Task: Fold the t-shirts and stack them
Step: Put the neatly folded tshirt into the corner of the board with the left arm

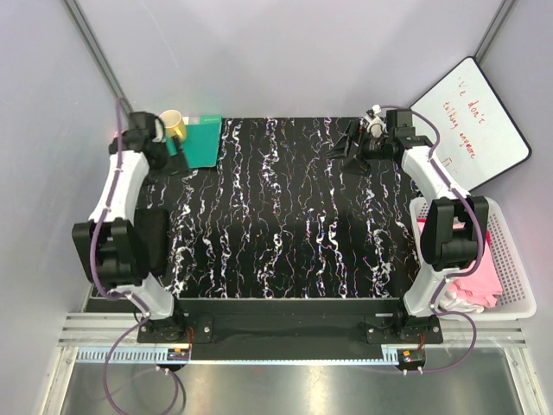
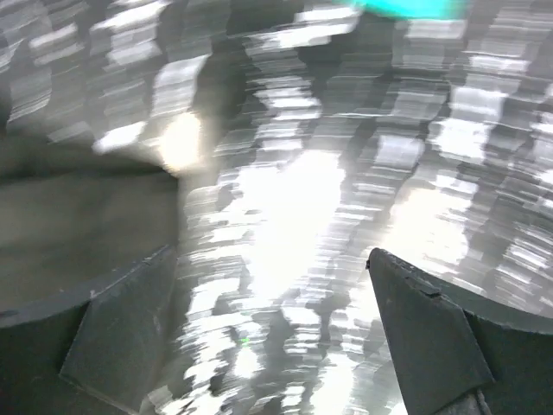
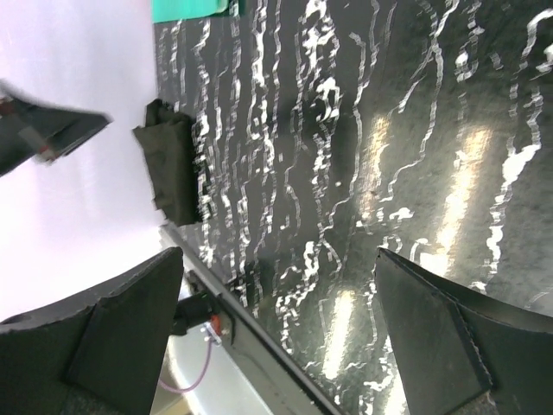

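Observation:
A folded black t-shirt [image 1: 152, 235] lies at the table's left edge beside the left arm; it also shows in the right wrist view [image 3: 170, 169]. Pink [image 1: 480, 275] and white [image 1: 462, 303] t-shirts lie heaped in the white basket [image 1: 511, 259] on the right, partly hidden by the right arm. My left gripper [image 1: 169, 149] is at the far left corner by the teal mat [image 1: 203, 143], open and empty [image 2: 276, 285]; its view is blurred. My right gripper [image 1: 349, 143] hovers over the far right of the table, open and empty [image 3: 281, 277].
A yellow cup [image 1: 174, 125] stands on the teal mat at the back left. A whiteboard [image 1: 471, 121] with red writing leans at the back right. The black marbled tabletop [image 1: 285, 225] spans the middle. The mat's edge shows in the right wrist view [image 3: 190, 9].

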`<action>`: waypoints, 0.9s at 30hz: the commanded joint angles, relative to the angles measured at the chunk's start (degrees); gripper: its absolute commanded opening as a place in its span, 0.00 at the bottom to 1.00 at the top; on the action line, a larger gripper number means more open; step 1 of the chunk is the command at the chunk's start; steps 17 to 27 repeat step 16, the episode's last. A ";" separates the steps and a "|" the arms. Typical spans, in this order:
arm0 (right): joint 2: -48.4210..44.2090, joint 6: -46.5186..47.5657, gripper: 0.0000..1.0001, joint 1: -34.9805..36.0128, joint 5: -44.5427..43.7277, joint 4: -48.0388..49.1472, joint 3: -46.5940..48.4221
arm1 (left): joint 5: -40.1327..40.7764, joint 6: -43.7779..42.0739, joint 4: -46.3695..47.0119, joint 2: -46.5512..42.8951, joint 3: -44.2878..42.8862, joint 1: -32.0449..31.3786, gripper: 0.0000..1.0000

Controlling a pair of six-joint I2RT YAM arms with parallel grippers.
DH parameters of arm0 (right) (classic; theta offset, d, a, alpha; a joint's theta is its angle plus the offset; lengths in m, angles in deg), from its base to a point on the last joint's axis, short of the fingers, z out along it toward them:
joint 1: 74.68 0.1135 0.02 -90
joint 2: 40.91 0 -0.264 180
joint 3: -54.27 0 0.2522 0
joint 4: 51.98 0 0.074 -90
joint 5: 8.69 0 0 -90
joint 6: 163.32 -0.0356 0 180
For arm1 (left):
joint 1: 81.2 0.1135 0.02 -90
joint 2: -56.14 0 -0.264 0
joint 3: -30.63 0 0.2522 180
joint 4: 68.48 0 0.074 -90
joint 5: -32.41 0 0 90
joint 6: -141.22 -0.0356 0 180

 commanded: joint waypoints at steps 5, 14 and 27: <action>-3.17 11.83 1.00 -0.23 -23.71 -13.51 7.69 | -12.72 5.78 8.26 3.69 2.19 -18.99 0.99; -9.15 18.88 1.00 -0.23 -37.83 -17.06 4.36 | -17.56 0.77 8.35 6.95 -0.97 -24.37 0.99; -9.77 18.53 1.00 -0.14 -37.74 -17.06 3.65 | -16.94 0.33 8.35 6.60 -1.59 -24.37 0.99</action>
